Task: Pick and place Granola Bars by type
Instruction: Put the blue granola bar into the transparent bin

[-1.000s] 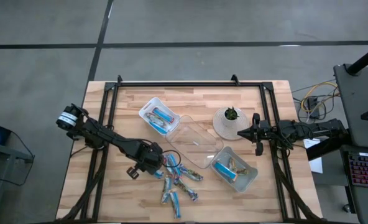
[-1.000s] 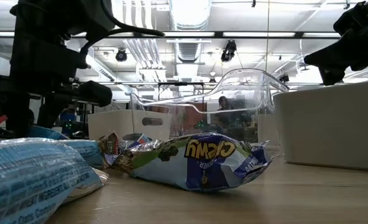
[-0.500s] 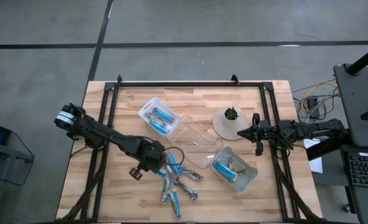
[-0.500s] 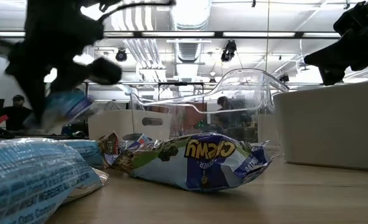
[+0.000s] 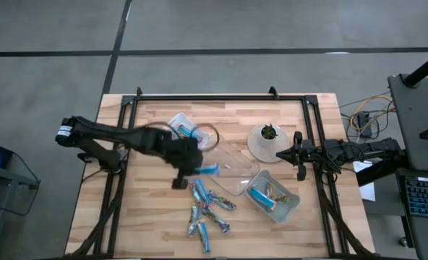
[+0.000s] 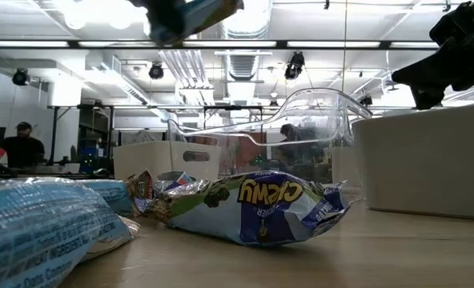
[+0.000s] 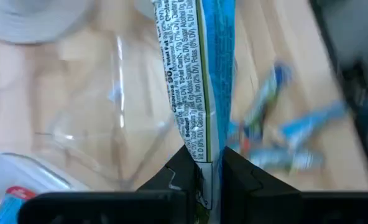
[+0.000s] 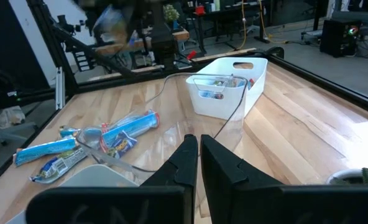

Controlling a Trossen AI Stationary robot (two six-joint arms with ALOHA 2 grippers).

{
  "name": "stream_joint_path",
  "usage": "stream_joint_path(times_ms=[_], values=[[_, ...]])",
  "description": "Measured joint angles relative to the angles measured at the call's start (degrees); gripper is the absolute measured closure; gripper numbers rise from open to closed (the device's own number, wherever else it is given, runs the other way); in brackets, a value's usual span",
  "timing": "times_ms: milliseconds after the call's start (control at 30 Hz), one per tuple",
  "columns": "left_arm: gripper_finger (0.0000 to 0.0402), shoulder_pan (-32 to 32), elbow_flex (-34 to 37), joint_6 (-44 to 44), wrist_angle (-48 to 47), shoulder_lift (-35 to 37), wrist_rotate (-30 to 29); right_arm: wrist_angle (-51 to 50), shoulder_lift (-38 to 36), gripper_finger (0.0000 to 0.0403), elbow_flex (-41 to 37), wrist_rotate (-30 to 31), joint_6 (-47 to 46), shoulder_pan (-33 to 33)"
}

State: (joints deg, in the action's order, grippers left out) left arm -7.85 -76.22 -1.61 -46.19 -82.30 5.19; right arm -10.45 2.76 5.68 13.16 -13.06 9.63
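Note:
My left gripper (image 5: 197,167) hangs above the table's middle, at the near-left edge of the clear tray (image 5: 232,162), shut on a bright blue granola bar (image 5: 210,170). In the low view it is a blur with the bar (image 6: 190,11) at the top. Several more granola bars (image 5: 208,211) lie flat in a loose pile near the front edge. My right gripper (image 5: 298,157) waits shut at the table's right side, beside the plant pot. My left gripper pinches one end of the blue bar (image 7: 209,157) between its two fingers (image 7: 185,173). It comes slanting down from the table's left. The bar sticks out straight ahead of the fingers toward the clear tray, lifted clear of the table.
A white bin (image 5: 168,130) with bars stands at the back left of the tray, and another white bin (image 5: 295,202) with bars at its near right. A small potted plant (image 5: 266,141) stands in a white pot. Black frame rails run along the table's sides.
My left gripper has risen from the pile with the blue bar, which is lifted clear of the table. It has gone toward the right and far edge, up to the clear tray, and has rolled about its own axis. The right arm has kept still.

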Motion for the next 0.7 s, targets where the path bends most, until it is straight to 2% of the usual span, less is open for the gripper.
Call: stream_joint_path(times_ms=[200, 433, 700], values=[[0.0374, 5.83, -5.2, -15.08, 0.65, -0.87, 2.1, 0.0, -0.02, 0.039, 0.01, 0.01, 0.0, -0.02], [0.0374, 9.84, -4.82, -33.86, 3.65, -3.28, 2.88, -0.01, -0.02, 0.039, -0.01, -0.08, 0.0, 0.0], [0.0374, 10.4, -4.16, -36.4, 10.94, -9.62, 4.87, -0.03, -0.02, 0.039, 0.0, -0.1, 0.0, -0.02]])
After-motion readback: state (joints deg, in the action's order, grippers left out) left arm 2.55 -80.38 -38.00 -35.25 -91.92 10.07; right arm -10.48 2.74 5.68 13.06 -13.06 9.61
